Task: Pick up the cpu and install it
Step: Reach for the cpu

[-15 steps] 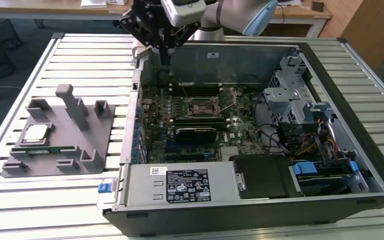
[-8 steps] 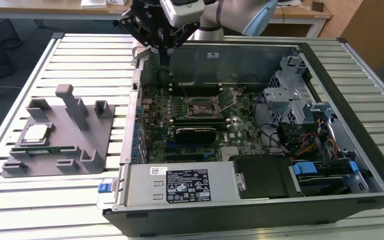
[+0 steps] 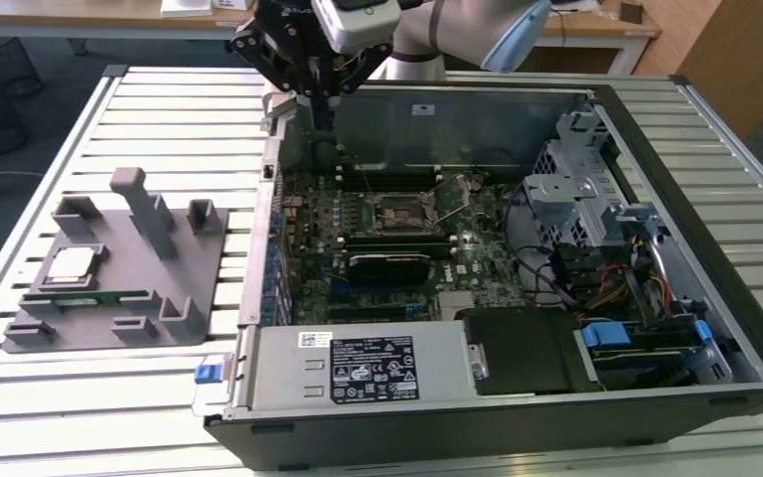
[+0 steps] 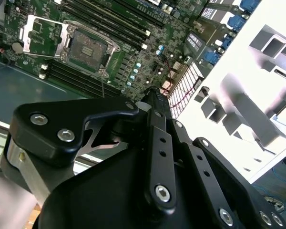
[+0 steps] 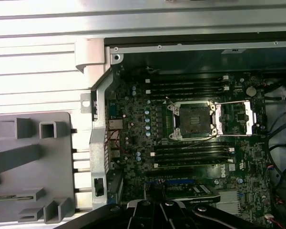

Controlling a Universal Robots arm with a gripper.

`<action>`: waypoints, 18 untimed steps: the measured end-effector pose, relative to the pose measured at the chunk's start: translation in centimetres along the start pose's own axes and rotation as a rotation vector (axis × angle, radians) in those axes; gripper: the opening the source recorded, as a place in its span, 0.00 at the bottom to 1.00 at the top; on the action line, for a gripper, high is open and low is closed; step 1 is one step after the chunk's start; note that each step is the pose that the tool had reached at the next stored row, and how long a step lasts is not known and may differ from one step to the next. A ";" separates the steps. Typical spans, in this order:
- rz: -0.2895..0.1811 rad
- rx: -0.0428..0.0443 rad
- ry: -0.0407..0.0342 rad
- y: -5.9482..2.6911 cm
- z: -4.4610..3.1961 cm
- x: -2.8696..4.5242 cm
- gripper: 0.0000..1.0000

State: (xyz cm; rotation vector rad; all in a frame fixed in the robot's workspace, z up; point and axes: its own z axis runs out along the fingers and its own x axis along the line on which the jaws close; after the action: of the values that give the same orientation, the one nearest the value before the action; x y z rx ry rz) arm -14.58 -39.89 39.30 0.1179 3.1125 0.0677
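Note:
The cpu (image 3: 71, 266), a small silver square, lies flat on the grey holder block (image 3: 156, 318) at the exterior view's left, outside the computer case. A thin green memory stick (image 3: 90, 298) lies just in front of it. My gripper (image 3: 318, 119) hangs over the case's back left corner, well away from the cpu, fingers pointing down and shut with nothing between them. In the second wrist view the gripper (image 4: 155, 95) tapers to a closed tip above the motherboard. The black-framed socket (image 5: 194, 120) sits mid-board with its metal cover plate (image 5: 239, 119) swung open to one side.
The open case (image 3: 699, 298) takes up the middle of a slatted white table (image 3: 37, 129). Memory slots (image 5: 190, 152) flank the socket. A drive cage (image 3: 580, 189), cables and a power supply (image 3: 355, 363) fill the case's right and front.

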 end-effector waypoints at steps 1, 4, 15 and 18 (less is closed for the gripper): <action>0.000 0.0000 0.0000 0.00 0.00 0.02 0.11; 0.000 0.0000 0.0000 -0.01 0.00 0.07 0.11; 0.000 0.0000 0.0000 -0.04 0.00 0.49 0.11; 0.000 0.0000 0.0000 -0.05 0.00 0.60 0.11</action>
State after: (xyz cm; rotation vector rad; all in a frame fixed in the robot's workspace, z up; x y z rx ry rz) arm -15.18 -39.89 39.28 0.1180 3.1125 0.0676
